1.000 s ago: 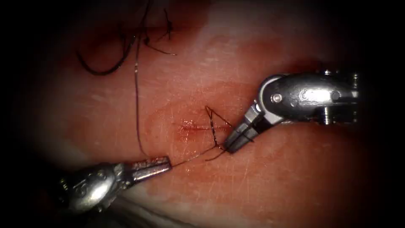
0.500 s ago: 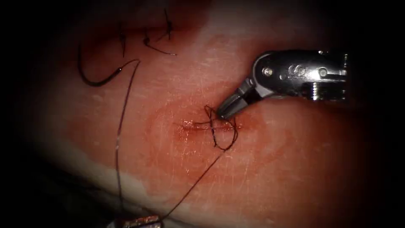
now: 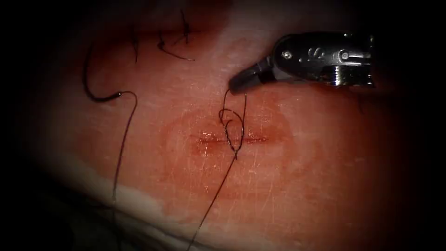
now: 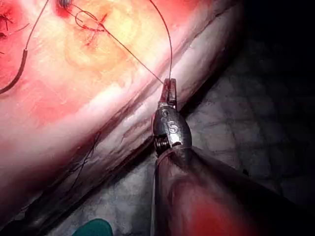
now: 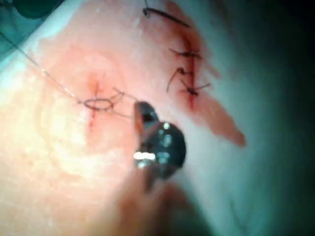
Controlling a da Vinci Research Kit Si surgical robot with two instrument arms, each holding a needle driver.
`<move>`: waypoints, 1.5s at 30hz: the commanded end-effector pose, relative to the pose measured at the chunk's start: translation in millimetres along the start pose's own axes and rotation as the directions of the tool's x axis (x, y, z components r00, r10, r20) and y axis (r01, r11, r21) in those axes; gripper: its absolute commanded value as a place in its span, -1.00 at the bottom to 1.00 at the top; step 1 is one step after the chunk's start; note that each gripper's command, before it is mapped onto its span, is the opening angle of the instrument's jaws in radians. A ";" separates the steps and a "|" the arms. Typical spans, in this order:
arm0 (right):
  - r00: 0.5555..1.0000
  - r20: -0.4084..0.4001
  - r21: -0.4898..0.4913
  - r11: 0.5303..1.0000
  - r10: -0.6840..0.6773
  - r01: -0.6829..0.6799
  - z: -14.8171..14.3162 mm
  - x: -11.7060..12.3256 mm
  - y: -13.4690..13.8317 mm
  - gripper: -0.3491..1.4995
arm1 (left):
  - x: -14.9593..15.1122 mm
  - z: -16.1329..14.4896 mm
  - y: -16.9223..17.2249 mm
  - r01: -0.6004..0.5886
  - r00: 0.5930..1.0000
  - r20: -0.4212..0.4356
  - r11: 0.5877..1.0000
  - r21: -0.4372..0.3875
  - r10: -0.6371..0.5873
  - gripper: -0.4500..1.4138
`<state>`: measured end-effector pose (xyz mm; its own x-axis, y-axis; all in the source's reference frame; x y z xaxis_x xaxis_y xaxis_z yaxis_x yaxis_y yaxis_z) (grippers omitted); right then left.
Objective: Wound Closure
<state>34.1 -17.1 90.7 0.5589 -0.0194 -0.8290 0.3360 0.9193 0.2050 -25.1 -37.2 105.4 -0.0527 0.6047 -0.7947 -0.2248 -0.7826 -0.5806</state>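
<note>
The right claw is clenched on the thread just above the cut. Between them a small loop narrows over the cut. Against the earlier pictures the loop has shrunk as the two claws drew apart, so I judge a knot is being tightened. Seating it calls for an even, opposite pull on both strands, without lifting the tissue. The needle lies loose on the tissue, well left of the cut and held by neither claw.

In the left wrist view, the left claw grips the thread beyond the tissue's near edge, over a dark gridded mat.

In the right wrist view, the right claw sits beside the loop, with older stitches nearby.
</note>
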 end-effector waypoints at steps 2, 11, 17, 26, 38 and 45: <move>1.000 0.000 -0.004 1.000 0.001 -0.001 0.9 -0.2 0.6 -1.00 | -1.2 0.3 1.3 0.009 1.000 0.001 1.000 -0.003 -0.009 -1.00; 0.999 0.017 -0.066 0.997 0.042 -0.041 1.1 -0.3 1.6 -1.00 | -2.0 0.2 5.1 0.022 1.000 0.006 0.999 -0.030 -0.022 -1.00; 0.998 0.013 -0.100 0.993 0.062 -0.061 1.2 -0.4 1.7 -1.00 | -1.8 0.3 6.1 0.021 1.000 0.007 0.999 -0.039 -0.021 -1.00; 0.996 0.019 -0.127 0.988 0.086 -0.082 1.5 -0.5 2.6 -1.00 | -2.0 0.6 10.3 0.025 1.000 0.014 0.997 -0.073 -0.024 -1.00; 0.997 0.037 -0.154 0.986 0.072 -0.065 1.3 -0.5 2.6 -1.00 | -3.5 1.7 13.2 0.035 0.999 0.029 0.993 -0.110 -0.032 -1.00; 0.996 0.077 -0.202 0.979 0.038 -0.022 0.9 -1.0 3.0 -1.00 | -4.6 2.7 14.1 0.041 0.999 0.036 0.991 -0.128 -0.036 -1.00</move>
<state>34.5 -14.7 92.0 0.6308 -0.0115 -0.7759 0.1589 0.9806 0.1147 -30.2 -49.5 100.9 -0.0796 0.6334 -0.7697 -0.1027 -0.7733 -0.6257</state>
